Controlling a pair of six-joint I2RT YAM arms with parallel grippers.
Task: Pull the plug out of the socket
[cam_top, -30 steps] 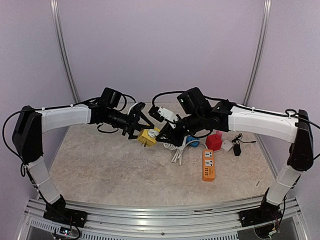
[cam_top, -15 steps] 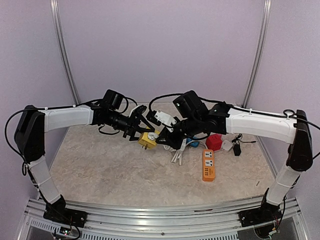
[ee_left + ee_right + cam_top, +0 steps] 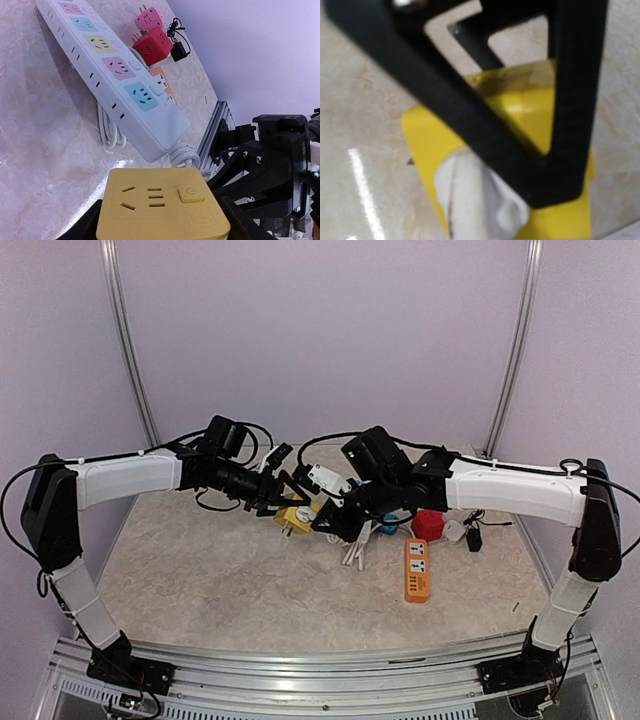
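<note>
Two claws meet above table (image 3: 200, 570), middle toward far edge. My left claw (image 3: 283, 502) clamped on yellow socket (image 3: 162, 202), held off surface. White plug (image 3: 479, 197) sticks from socket toward my right claw (image 3: 322, 523), nearer one. Right finger crosses plug; whether clamped, cannot tell.

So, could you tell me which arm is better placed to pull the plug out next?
Likely the right: the right gripper is at the white plug, while the left gripper grips the yellow socket.
</note>
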